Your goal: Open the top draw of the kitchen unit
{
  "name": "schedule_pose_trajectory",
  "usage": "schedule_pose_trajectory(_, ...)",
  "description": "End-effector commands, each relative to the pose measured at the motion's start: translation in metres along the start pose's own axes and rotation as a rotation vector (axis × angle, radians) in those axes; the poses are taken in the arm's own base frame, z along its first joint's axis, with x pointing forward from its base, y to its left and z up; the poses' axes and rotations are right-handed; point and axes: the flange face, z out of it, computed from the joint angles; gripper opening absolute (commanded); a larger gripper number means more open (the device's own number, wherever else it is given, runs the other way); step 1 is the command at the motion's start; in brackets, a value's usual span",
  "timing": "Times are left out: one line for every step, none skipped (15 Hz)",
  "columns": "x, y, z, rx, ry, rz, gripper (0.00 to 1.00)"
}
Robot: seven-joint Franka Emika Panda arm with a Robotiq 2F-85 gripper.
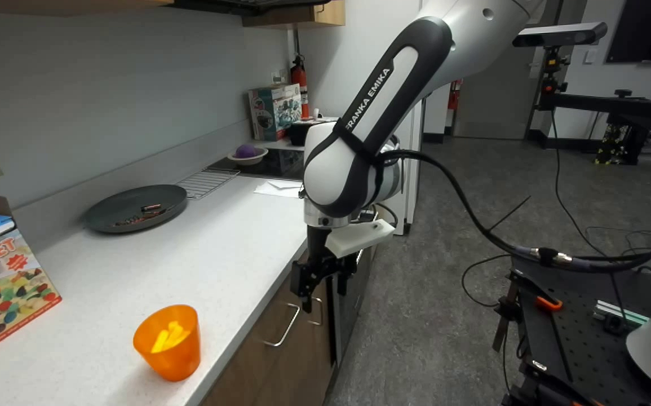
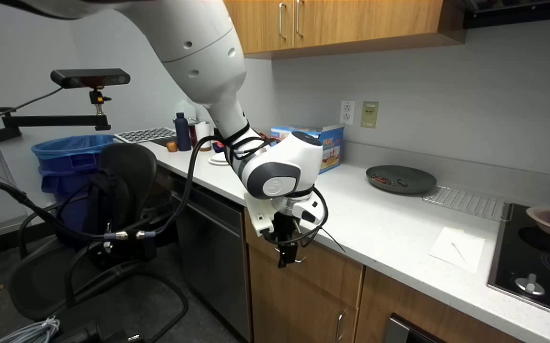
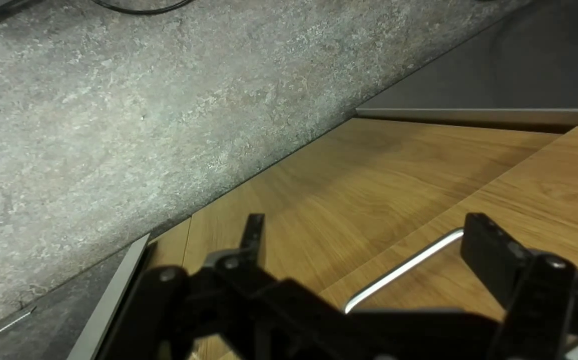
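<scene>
The kitchen unit (image 1: 229, 237) has brown wood fronts and a white countertop. The top draw (image 2: 334, 278) is closed, its front flush with the unit, and its inside is hidden. Its slim silver bar handle (image 3: 404, 270) shows in the wrist view, and also in an exterior view (image 1: 286, 327). My gripper (image 3: 366, 222) is open and empty, its fingers wide apart. In both exterior views it hangs pointing down in front of the unit, just below the countertop edge (image 1: 325, 293) (image 2: 288, 255). In the wrist view the handle appears between the fingers, its far end meeting the right finger's outline; contact is unclear.
An orange cup (image 1: 170, 349) stands near the countertop's front edge. A dark pan (image 1: 136, 208) and wire rack (image 1: 208, 181) lie farther back. A dark dishwasher (image 2: 213, 257) and an oven (image 1: 353, 287) flank the drawer's cabinet. A black cart (image 1: 579, 349) stands across the floor.
</scene>
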Motion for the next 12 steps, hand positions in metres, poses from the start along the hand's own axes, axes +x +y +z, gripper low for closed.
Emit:
schedule_pose_trajectory(-0.006,0.001,0.013,0.013,0.022,0.075,1.00)
schedule_pose_trajectory(-0.008,0.002,0.018,0.022,0.035,0.106,1.00)
schedule_pose_trajectory(-0.010,0.003,0.021,0.031,0.044,0.132,1.00)
schedule_pose_trajectory(-0.011,0.004,0.027,0.037,0.057,0.165,1.00)
schedule_pose_trajectory(-0.013,0.006,0.031,0.048,0.063,0.189,1.00)
schedule_pose_trajectory(-0.015,0.007,0.035,0.060,0.072,0.219,1.00)
schedule_pose_trajectory(-0.017,0.007,0.039,0.071,0.086,0.244,1.00)
schedule_pose_trajectory(-0.018,0.007,0.043,0.083,0.106,0.272,1.00)
schedule_pose_trajectory(-0.019,0.008,0.046,0.097,0.129,0.302,1.00)
schedule_pose_trajectory(-0.020,0.007,0.049,0.111,0.150,0.329,1.00)
schedule_pose_trajectory(-0.021,0.007,0.052,0.124,0.169,0.352,1.00)
schedule_pose_trajectory(-0.023,0.006,0.055,0.137,0.189,0.375,1.00)
